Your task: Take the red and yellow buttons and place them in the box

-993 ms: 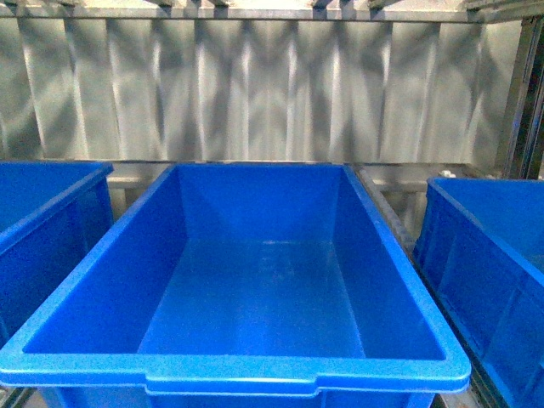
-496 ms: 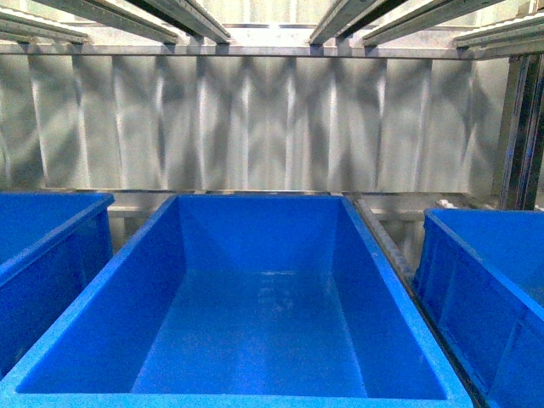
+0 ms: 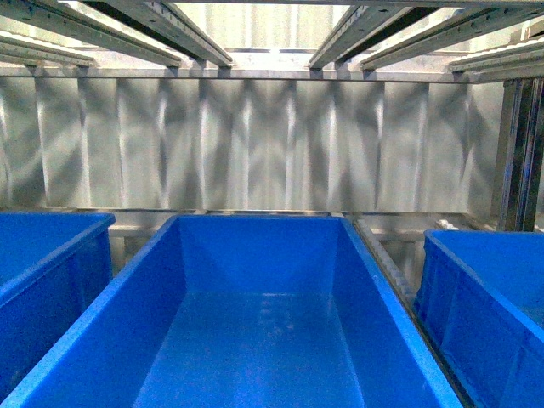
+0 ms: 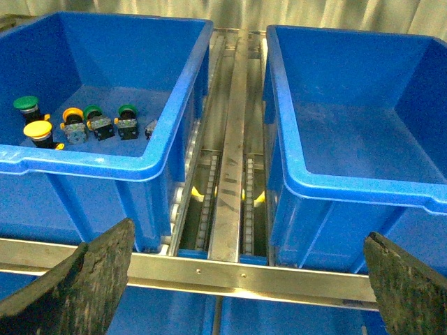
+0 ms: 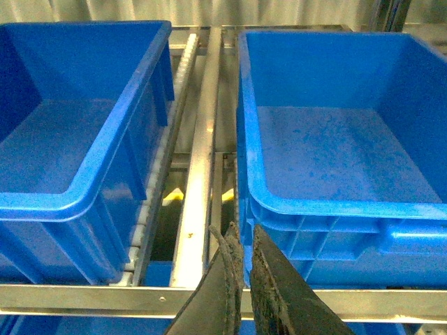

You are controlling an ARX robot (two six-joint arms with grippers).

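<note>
Your left gripper [image 4: 249, 234] hangs with its jaws wide apart and nothing between them; your right gripper [image 5: 241, 236] has its jaws pressed together on nothing. The buttons [image 4: 37, 130] lie on the floor of the left bin [image 4: 105, 164], close to the wall nearest the left gripper; I count 2 yellow caps there and no red that I can make out.

3 green switches [image 4: 127, 110] sit just beside them in 1 crowded row; a wide closing could take a green one along, or scatter the row. The bin is deep, so a jaw may strike its rim on the way down. A button slipping during the crossing would likely drop among the rails [image 4: 230, 174] between the bins, not into the box [image 4: 349, 192].

Only the left wrist view shows the buttons; the front view gives you the box head-on and bare, with no arm in sight; the right wrist view shows the box and the right bin [image 5: 335, 202], neither holding a button.
</note>
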